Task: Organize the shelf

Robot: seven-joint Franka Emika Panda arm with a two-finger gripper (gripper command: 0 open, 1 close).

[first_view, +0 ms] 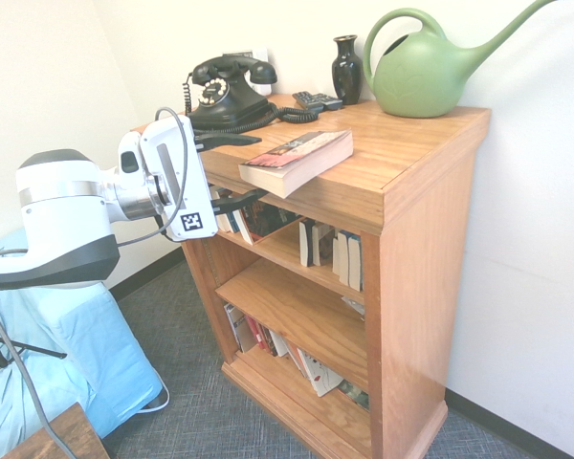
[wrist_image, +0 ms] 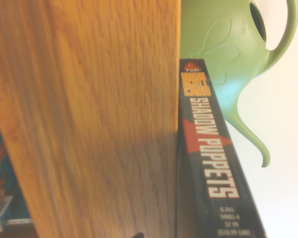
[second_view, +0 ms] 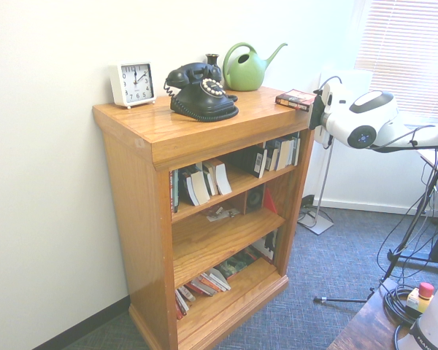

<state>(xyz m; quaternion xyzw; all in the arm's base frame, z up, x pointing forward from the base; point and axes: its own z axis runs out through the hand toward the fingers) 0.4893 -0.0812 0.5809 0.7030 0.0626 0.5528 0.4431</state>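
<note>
The shelf (first_view: pixel 402 153) is a honey-orange oak bookcase (second_view: pixel 153 131) with a thick top slab. A paperback book (first_view: pixel 297 158) lies flat on the slab, its corner overhanging the front edge. The book (second_view: pixel 295 98) also shows in the second exterior view, and the wrist view shows its black spine (wrist_image: pixel 208 163) reading "Shadow Puppets" beside the slab's edge. My gripper (first_view: pixel 237 172) is open at the slab's front edge, just beside the book. One finger stands above the slab and the other below its overhang. Nothing is held.
On the top slab stand a black rotary telephone (first_view: pixel 225 91), a dark vase (first_view: pixel 346 69), a green watering can (first_view: pixel 421 72), a small dark remote (first_view: pixel 318 99) and a white clock (second_view: pixel 133 83). Books (first_view: pixel 330 253) stand on the upper and bottom inner shelves. A blue-covered piece (first_view: pixel 86 354) sits beside the arm.
</note>
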